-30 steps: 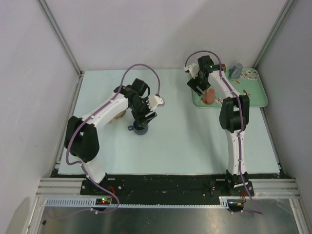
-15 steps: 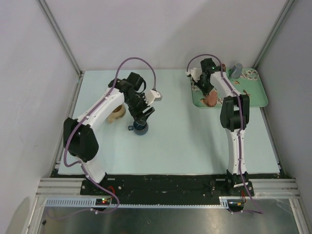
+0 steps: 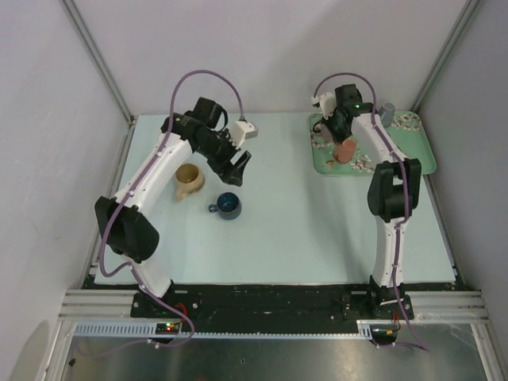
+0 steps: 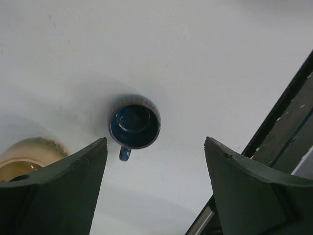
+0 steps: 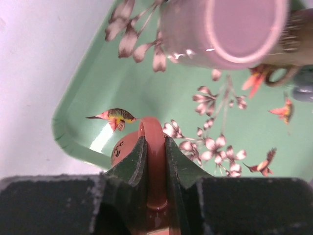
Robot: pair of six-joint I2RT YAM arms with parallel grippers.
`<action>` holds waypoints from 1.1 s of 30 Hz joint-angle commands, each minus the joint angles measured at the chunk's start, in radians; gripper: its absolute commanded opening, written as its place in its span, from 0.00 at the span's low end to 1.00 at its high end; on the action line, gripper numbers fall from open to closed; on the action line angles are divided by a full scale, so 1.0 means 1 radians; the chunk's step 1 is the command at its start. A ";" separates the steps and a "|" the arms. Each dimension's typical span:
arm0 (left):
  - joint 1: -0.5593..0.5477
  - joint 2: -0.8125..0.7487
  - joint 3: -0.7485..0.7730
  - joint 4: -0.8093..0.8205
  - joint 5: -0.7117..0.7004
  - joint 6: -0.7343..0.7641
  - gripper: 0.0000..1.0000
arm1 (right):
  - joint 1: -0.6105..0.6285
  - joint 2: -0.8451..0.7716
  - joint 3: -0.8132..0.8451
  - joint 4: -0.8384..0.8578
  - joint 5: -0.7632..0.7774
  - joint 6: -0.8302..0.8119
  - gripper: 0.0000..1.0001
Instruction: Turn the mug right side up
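Observation:
A salmon mug [image 3: 346, 151] hangs over the green flowered tray [image 3: 417, 159], and my right gripper [image 5: 154, 142] is shut on its handle [image 5: 155, 128]. Part of its rounded body [image 5: 121, 148] shows to the left of the fingers; I cannot tell which way its mouth faces. In the top view the right gripper [image 3: 340, 136] is over the tray's left part. A dark blue mug [image 4: 134, 121] stands upright on the table, mouth up, handle pointing left. My left gripper [image 4: 155, 142] hovers open high above it, holding nothing. From overhead, the left gripper [image 3: 234, 164] is behind the blue mug [image 3: 228, 205].
A tan mug [image 3: 189, 181] stands left of the blue one. On the tray a pink mug [image 5: 224, 30] rests bottom up, with a grey mug [image 3: 386, 114] and a brown one [image 5: 296, 34] at the back. The table's black front edge [image 4: 281, 122] shows at the bottom.
My left gripper has lifted and drawn back from the blue mug, opening wider. My right gripper has shut on the salmon mug's handle and shifted it slightly back over the tray.

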 commanded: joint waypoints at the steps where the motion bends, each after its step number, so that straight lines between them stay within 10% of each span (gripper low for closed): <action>1: 0.027 -0.055 0.127 0.004 0.180 -0.111 0.85 | -0.006 -0.285 -0.073 0.197 -0.044 0.150 0.00; 7: 0.051 -0.038 0.329 0.014 0.353 -0.269 0.93 | 0.044 -0.560 -0.205 0.362 -0.236 0.452 0.00; 14: 0.052 -0.018 0.518 0.128 0.472 -0.510 0.93 | 0.203 -0.860 -0.565 0.958 -0.299 0.898 0.00; 29: 0.034 -0.051 0.571 0.237 0.577 -0.566 0.78 | 0.399 -0.863 -0.622 1.294 -0.302 1.189 0.00; 33: 0.030 -0.048 0.557 0.287 0.611 -0.617 0.59 | 0.407 -0.836 -0.617 1.316 -0.330 1.245 0.00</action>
